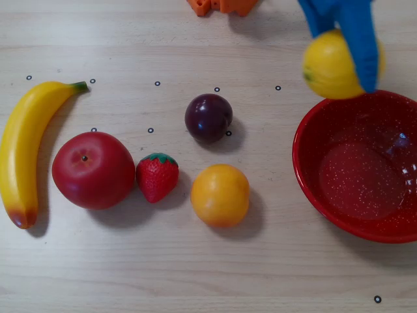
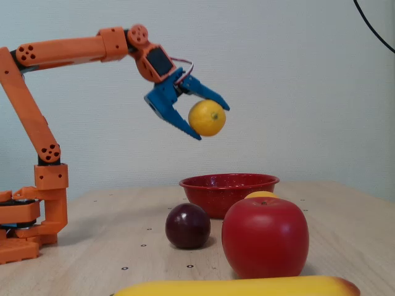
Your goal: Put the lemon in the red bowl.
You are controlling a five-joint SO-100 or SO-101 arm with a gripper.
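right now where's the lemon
The lemon is held in the gripper, up in the air above the table; in the overhead view it sits at the upper right, over the far-left rim of the red bowl.

In the fixed view the gripper [image 2: 213, 120] hangs high, clamped on the lemon [image 2: 207, 118], with open air between it and the red bowl [image 2: 229, 185] below — nothing stands in that gap. In the overhead view the bowl's [image 1: 306, 163] inside is bare. The fruit sits well to the left of it: plum [image 1: 208, 118], orange [image 1: 220, 195], strawberry [image 1: 157, 177], apple [image 1: 93, 169], banana [image 1: 26, 150]. The plum and orange are the nearest, with bare table [image 1: 273, 130] between them and the bowl's rim. The apple, strawberry and orange stand close together — little room between them.
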